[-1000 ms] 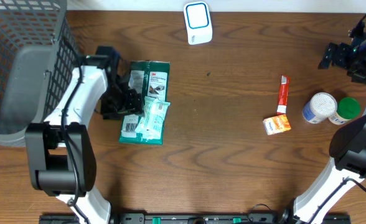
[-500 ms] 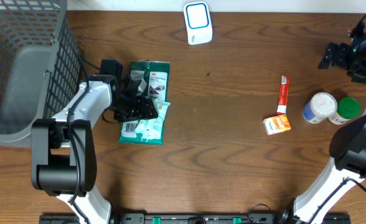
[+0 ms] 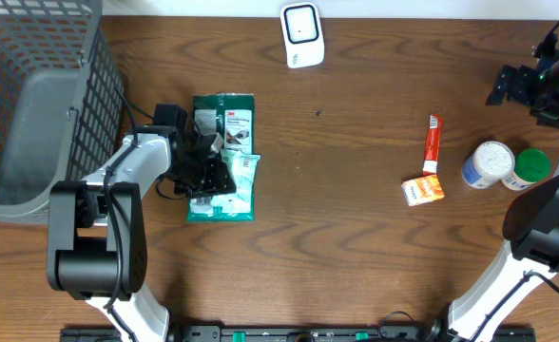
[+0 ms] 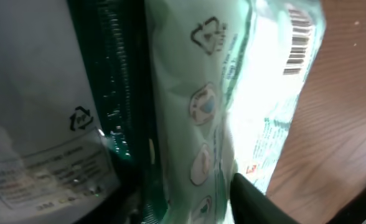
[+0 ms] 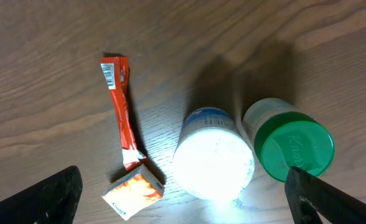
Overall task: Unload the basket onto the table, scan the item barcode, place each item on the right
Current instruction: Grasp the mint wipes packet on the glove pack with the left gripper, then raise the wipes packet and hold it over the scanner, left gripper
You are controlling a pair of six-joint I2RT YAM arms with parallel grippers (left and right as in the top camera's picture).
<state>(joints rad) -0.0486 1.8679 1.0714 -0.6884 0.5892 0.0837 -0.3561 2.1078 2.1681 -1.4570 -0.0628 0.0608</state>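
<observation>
Two green packets lie at the table's left: a dark green 3M package (image 3: 230,119) and, overlapping it, a pale green packet (image 3: 238,186). My left gripper (image 3: 208,161) is down on them. In the left wrist view the pale packet (image 4: 233,93) fills the space between the fingers, its barcode (image 4: 298,40) showing at the top right, and one black finger (image 4: 258,202) presses its edge. The dark package (image 4: 40,93) lies to the left. A white scanner (image 3: 301,35) stands at the back centre. My right gripper (image 3: 508,85) hangs open at the far right.
A grey mesh basket (image 3: 32,95) fills the back left corner. On the right lie a red tube (image 3: 433,142), a small orange box (image 3: 422,190), a white bottle (image 3: 489,163) and a green-capped bottle (image 3: 530,168), all below the right gripper (image 5: 189,202).
My left gripper has moved onto the packets and narrowed around the pale one. The packets have shifted slightly to the left. The right arm has not moved.
</observation>
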